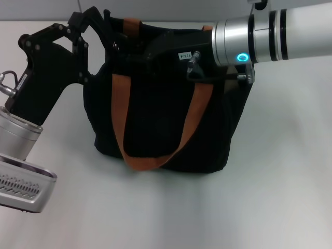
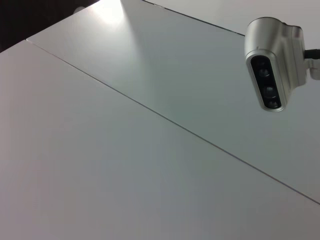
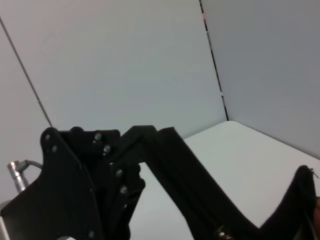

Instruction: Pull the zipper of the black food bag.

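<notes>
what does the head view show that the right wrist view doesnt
Only the head view shows the whole black food bag standing on the white table, its orange-brown straps, and the right arm reaching over the bag's top right corner. Both views show the wall panels behind. Both show the left hand clamped on the bag's top edge at its left end.

open table (image 1: pixel 270 207) before black food bag (image 1: pixel 155 129), both arms crowding its top

You have a plain white surface (image 1: pixel 270 197) and pale wall panels (image 3: pixel 125 65) with dark seams behind; a silver camera unit at the top right.
</notes>
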Action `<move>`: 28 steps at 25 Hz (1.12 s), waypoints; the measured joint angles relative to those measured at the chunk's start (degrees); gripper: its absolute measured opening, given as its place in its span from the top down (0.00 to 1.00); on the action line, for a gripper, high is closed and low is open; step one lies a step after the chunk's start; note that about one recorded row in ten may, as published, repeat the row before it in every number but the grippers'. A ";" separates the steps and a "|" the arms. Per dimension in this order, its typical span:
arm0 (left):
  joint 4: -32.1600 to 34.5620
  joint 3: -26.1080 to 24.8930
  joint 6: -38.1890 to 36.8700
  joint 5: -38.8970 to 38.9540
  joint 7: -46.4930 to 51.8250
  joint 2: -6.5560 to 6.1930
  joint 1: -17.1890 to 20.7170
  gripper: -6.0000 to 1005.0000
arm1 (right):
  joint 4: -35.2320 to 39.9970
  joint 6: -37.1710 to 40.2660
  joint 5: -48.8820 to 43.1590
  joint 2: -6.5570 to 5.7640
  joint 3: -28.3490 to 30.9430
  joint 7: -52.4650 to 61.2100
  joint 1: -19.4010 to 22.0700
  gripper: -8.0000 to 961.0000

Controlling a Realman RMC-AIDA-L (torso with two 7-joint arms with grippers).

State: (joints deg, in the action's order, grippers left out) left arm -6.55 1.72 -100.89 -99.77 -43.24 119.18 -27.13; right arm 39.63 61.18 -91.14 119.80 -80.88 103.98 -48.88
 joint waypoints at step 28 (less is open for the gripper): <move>0.37 -2.07 2.31 0.33 -3.57 -0.13 2.50 0.94 | 6.57 4.40 0.09 -0.45 -0.24 -0.37 5.73 0.98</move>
State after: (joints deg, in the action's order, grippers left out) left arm -6.18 -0.35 -98.58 -99.44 -46.81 119.05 -24.62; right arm 46.20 65.59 -91.06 119.35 -81.12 103.61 -43.15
